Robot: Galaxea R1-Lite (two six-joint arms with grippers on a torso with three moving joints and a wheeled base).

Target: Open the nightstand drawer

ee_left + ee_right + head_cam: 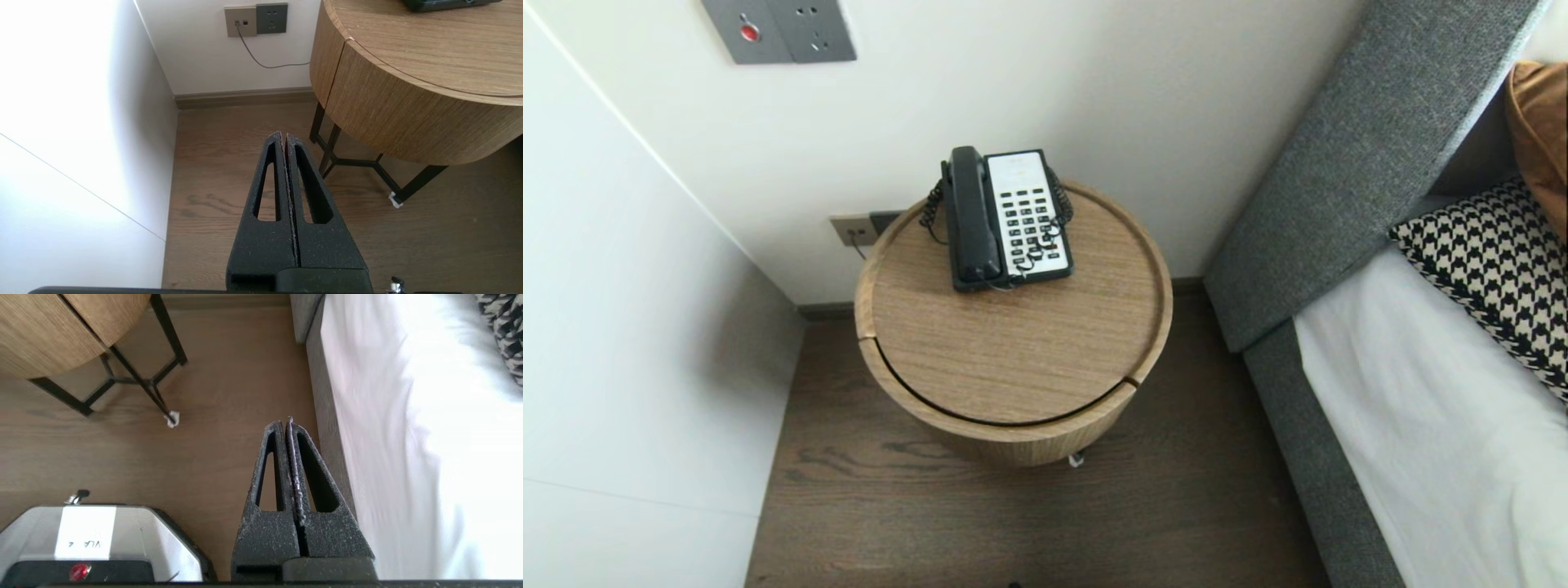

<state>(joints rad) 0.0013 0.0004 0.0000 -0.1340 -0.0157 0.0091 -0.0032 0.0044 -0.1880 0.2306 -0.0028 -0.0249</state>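
- A black-and-white telephone (1009,219) sits at the back of a round wooden counter (1013,359), close to the wall, in a corner beside a bed (1437,425).
- The telephone's long axis runs from the counter's middle toward the wall, its far end leaning slightly to the left.
- Its handset (970,216) lies in the cradle along the left side, parallel to the keypad on the right.
- The left tool (284,136) hangs low over the wooden floor (229,134), in front of the counter's left side. Its fingers are pressed together and hold nothing.
- The right tool (285,424) hangs over the floor between the counter's black legs (135,377) and the bed frame. Its fingers are likewise pressed together and empty.
- Only the head view shows the telephone whole, and neither tool appears in it.
- The left wrist view catches just the telephone's front edge at the counter top. It also shows a wall socket (255,19) in full, with a thin cable (261,63) trailing behind the counter.
- The right wrist view alone shows the robot's grey base (155,531), which has a white label and a red button.
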